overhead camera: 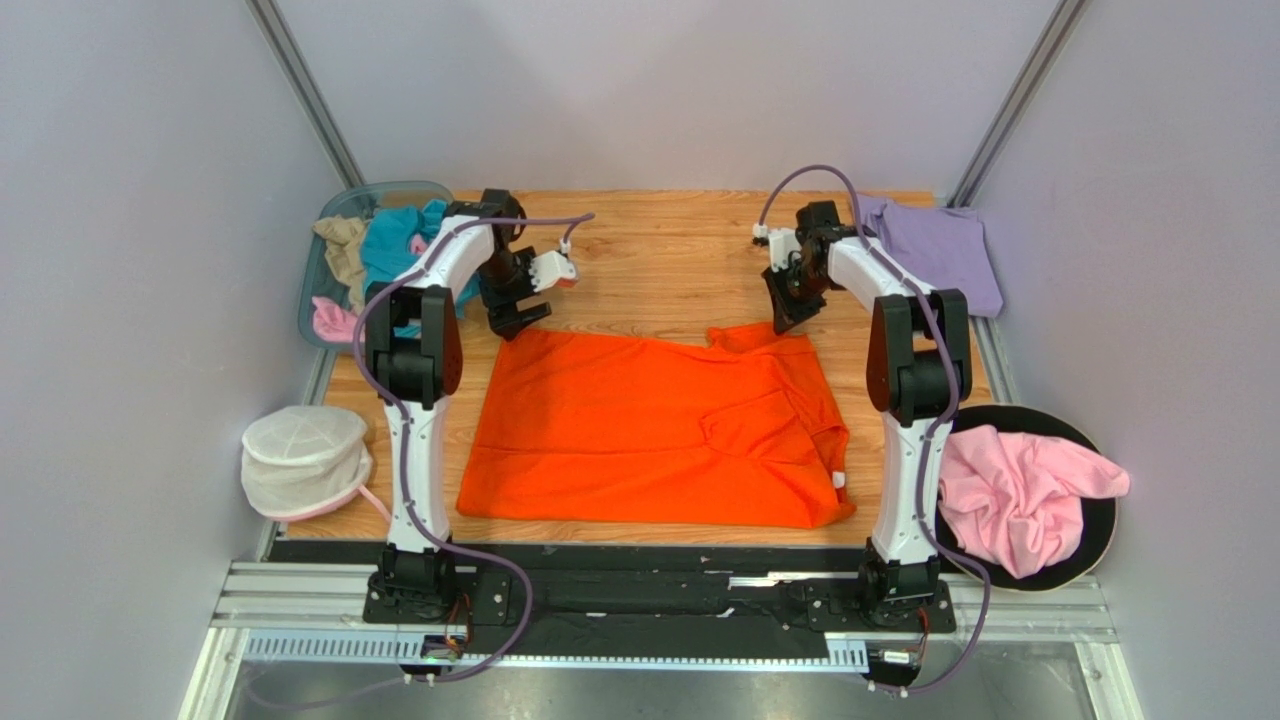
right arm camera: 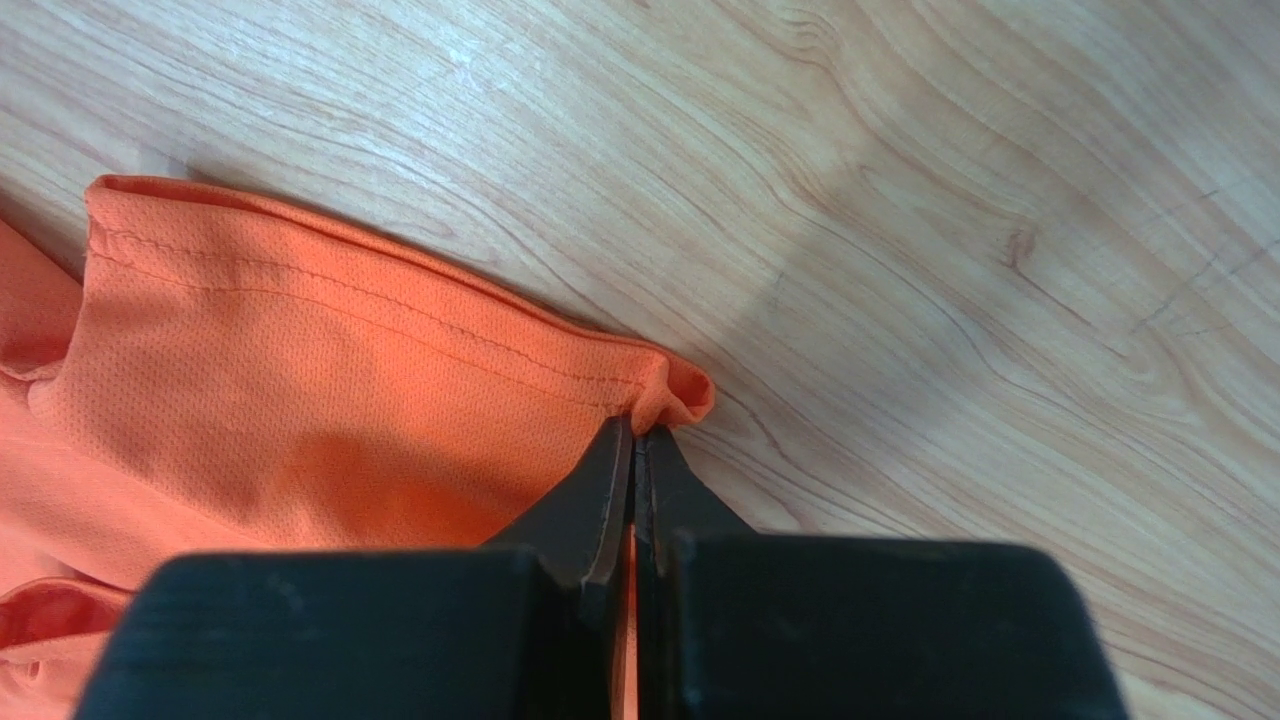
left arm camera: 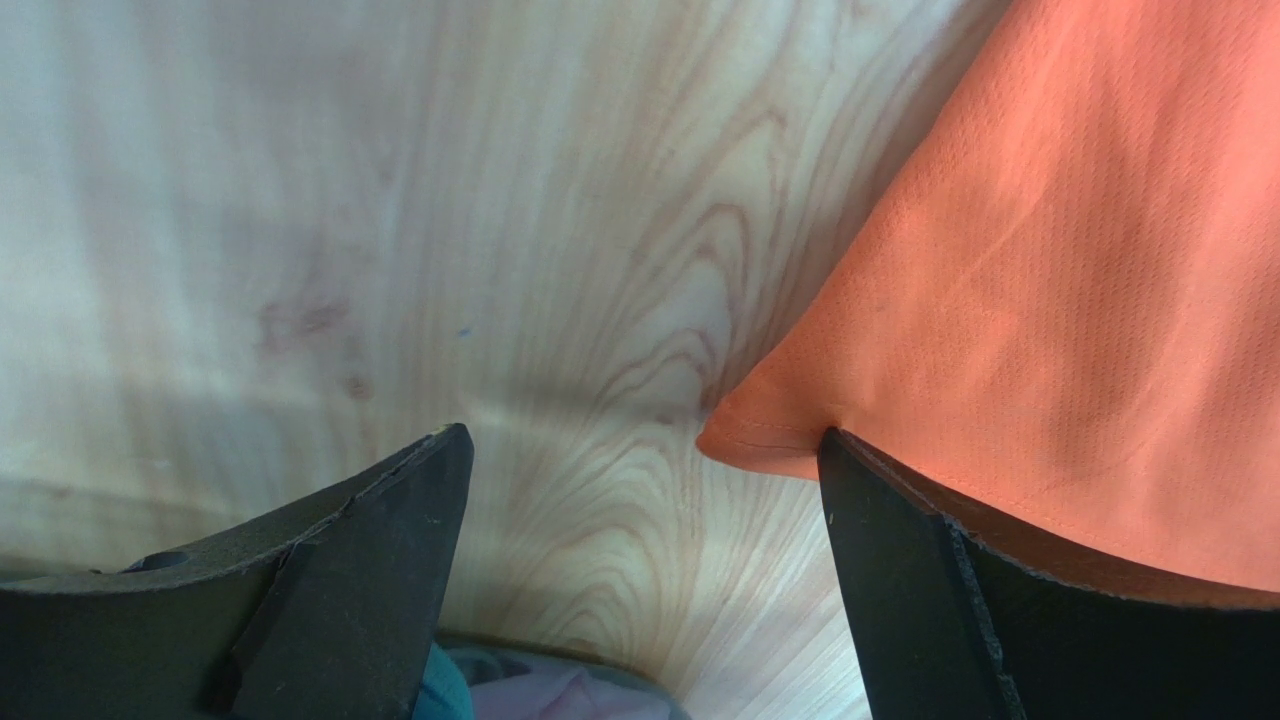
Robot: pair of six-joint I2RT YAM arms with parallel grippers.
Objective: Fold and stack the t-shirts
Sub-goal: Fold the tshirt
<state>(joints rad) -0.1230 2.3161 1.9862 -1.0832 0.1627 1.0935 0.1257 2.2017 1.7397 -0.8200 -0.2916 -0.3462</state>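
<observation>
Orange shirt (overhead camera: pixel 646 428) is seen spread flat mid-frame from above. In both the right wrist view and the top view the right gripper (right arm camera: pixel 639 450) is shown clamped on its sleeve hem. The left gripper (left arm camera: pixel 639 443), jaws wide apart, is angled down at the shirt's upper-left corner.

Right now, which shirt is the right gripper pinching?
The orange shirt: the right gripper is shut on its sleeve corner. The purple shirt and pink shirt lie untouched.

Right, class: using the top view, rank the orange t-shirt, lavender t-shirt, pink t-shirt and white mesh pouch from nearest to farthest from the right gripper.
1. orange t-shirt, pinched by the right gripper, in the centre.
2. lavender t-shirt, far right corner.
3. pink t-shirt, near right side.
4. white mesh pouch, near left side.
</observation>
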